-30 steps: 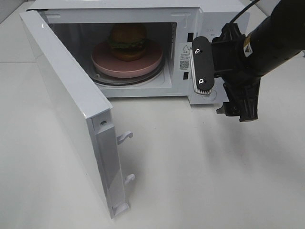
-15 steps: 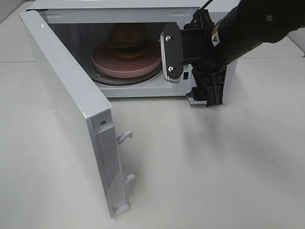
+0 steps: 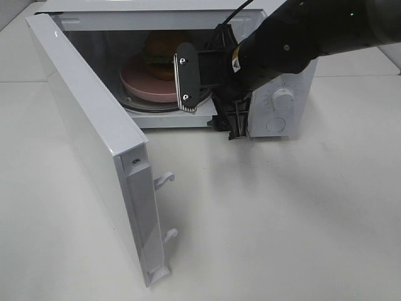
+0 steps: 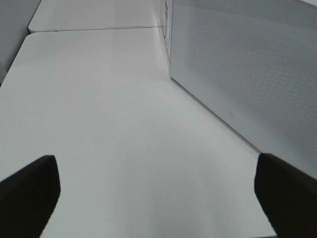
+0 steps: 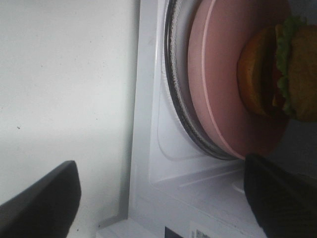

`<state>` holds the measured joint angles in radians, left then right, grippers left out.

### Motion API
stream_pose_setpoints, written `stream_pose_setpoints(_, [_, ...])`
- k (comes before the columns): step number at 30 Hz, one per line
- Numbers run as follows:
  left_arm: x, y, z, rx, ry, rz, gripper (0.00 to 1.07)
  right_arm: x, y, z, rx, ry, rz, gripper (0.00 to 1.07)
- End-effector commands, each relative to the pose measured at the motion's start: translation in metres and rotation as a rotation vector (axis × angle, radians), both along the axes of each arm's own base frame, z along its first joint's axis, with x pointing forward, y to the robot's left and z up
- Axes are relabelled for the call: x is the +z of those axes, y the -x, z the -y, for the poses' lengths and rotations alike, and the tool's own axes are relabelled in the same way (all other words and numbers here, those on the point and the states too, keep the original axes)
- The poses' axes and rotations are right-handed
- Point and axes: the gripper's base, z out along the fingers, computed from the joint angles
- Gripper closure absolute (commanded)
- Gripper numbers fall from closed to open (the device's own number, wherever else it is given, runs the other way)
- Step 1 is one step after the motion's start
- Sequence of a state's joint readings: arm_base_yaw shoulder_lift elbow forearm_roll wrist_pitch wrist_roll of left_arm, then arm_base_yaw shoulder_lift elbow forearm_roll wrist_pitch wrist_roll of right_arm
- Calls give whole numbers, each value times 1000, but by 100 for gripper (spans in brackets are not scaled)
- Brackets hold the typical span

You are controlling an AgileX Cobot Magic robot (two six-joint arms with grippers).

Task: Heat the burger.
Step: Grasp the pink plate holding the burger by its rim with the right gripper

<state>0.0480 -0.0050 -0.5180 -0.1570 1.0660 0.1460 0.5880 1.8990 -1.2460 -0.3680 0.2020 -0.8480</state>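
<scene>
From my high camera I see the microwave point(image 3: 276, 106) on the white table point(image 3: 282, 226) with its door point(image 3: 94, 144) swung wide toward the left, two latch hooks sticking out of the door's free edge. The burger point(image 3: 160, 53) sits inside the cavity on the pink plate point(image 3: 147, 84), which rests on the glass turntable point(image 3: 141, 105); the burger is narrower than the plate and stands toward the back. My right arm point(image 3: 301, 41) comes in from the upper right and crosses the front of the oven, so the right gripper point(image 3: 213, 103) hangs at the mouth of the cavity, just beside the plate's near edge and hiding part of the burger. Its jaws stand wide apart with nothing between them: one finger point(image 3: 188, 78) shows as a dark flat pad facing the camera, the other lower and closer to the control panel, where a white knob point(image 3: 282, 98) is visible. In the right wrist view the two dark fingertips frame the scene, with the right gripper point(image 5: 168, 198) aimed at the oven floor and turntable rim, and the burger point(image 5: 275, 74) showing bun, green leaf and dark patty on the plate point(image 5: 223, 89). The left wrist view shows the left gripper point(image 4: 158, 191) spread wide over bare table, holding nothing, with the outer face of the microwave's open door point(image 4: 247, 74) nearby; I cannot find that arm in the high view
</scene>
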Motion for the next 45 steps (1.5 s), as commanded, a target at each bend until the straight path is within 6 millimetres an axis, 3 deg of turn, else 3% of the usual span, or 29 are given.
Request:
stream_pose_setpoints(1, [-1,0,1,1,12,-2,6,-8,-11,-8,3,-24,11,22])
stream_pose_setpoints(20, [-1,0,1,1,12,-2,6,-46,-57,-39,-14,-39,7,25])
stream_pose_setpoints(34, [-1,0,1,1,12,-2,6,-58,-85,-55,-28,-62,32,28])
stream_pose_setpoints(45, [-1,0,1,1,12,-2,6,-60,-96,-63,-44,-97,44,30])
